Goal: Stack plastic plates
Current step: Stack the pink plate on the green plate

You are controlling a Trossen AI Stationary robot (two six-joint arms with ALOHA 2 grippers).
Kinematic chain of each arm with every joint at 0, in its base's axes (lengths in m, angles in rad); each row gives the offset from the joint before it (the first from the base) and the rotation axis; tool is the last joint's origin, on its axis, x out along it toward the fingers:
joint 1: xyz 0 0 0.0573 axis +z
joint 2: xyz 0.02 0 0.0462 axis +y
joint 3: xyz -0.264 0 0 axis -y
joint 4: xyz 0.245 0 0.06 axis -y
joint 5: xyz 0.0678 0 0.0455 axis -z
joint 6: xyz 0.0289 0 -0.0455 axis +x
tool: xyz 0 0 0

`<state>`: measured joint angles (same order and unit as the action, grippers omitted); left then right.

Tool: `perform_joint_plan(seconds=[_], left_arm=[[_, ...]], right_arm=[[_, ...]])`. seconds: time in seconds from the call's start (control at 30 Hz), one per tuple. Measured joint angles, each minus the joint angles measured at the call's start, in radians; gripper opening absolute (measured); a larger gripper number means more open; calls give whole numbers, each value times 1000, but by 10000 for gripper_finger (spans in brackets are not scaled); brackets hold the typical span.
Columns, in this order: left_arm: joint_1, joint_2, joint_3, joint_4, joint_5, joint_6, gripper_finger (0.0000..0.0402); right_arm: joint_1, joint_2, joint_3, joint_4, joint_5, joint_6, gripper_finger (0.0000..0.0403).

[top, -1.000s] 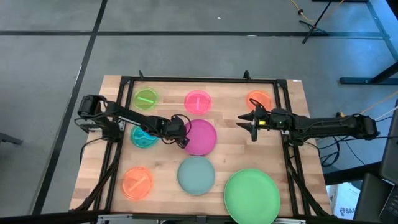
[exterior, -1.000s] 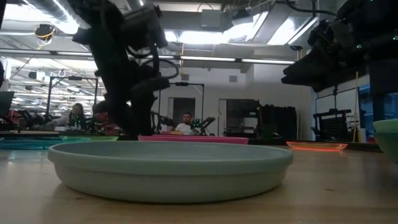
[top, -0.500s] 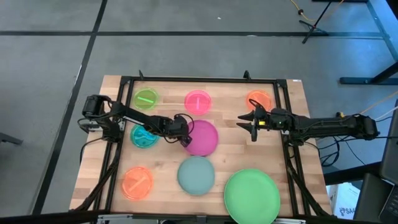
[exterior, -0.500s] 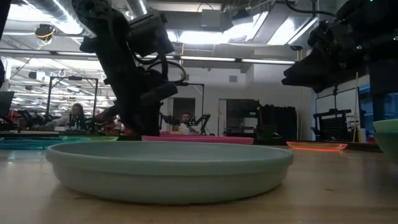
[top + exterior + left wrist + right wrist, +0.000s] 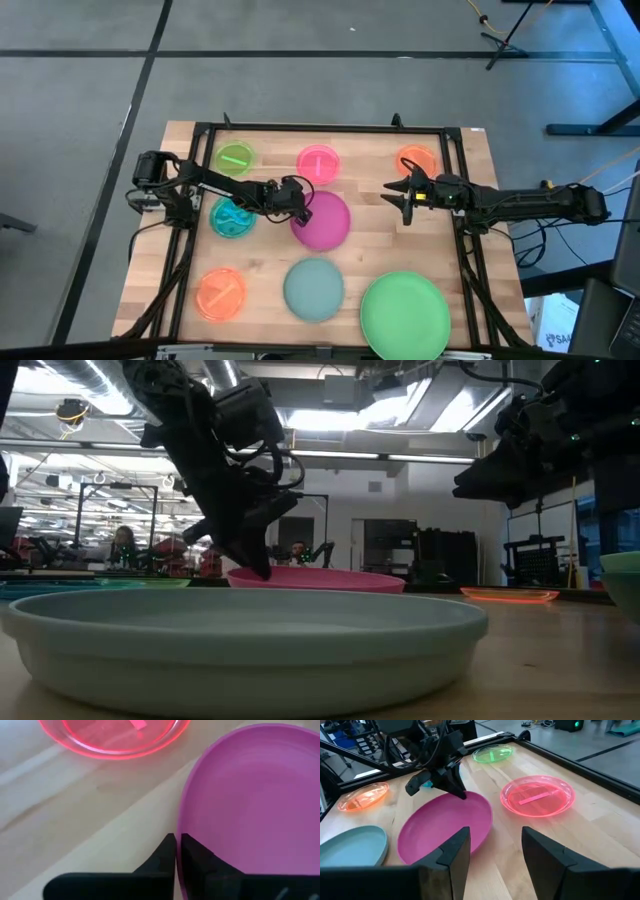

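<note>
Wooden surface [image 5: 455, 215] with plates spread out.
Left gripper [image 5: 300, 204] pinches the magenta plate [image 5: 323, 222] rim mid-surface, tilting it; right gripper [image 5: 402, 198] hangs released nearby.

Wooden counter [image 5: 470, 170] carries plates: lime [image 5: 235, 158], pink [image 5: 318, 163], orange [image 5: 417, 160] along the top; teal [image 5: 230, 219], magenta [image 5: 324, 221] mid-frame; orange [image 5: 221, 293], grey-teal [image 5: 314, 289], green [image 5: 405, 314] below.

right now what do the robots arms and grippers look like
Both arms are dark, slim and jointed, with black cables looped along them. The left gripper ends in two black wedge-shaped fingers. The right gripper has broader, flat black fingers and a small yellow-green mark near its wrist.
</note>
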<state>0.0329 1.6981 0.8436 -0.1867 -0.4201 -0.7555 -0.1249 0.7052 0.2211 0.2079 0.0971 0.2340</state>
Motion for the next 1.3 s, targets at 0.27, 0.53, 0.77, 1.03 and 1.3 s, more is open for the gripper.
perform_joint_plan(seconds=[0.27, 0.53, 0.77, 1.03, 1.3], left_arm=[[9, 0, 14, 20, -8, 42, 9], [11, -10, 56, 16, -9, 106, 9], [10, -44, 99, 13, -19, 150, 9], [-37, -48, 205, 23, 8, 216, 9], [-89, -48, 282, 38, 26, 246, 9]], right_arm=[[0, 0, 0, 0, 0, 0, 169], [0, 0, 0, -1, 0, -4, 169], [0, -33, 1, -9, 1, -16, 169], [0, -110, 32, -80, 1, -29, 169], [0, -180, 112, -229, -3, -33, 169]])
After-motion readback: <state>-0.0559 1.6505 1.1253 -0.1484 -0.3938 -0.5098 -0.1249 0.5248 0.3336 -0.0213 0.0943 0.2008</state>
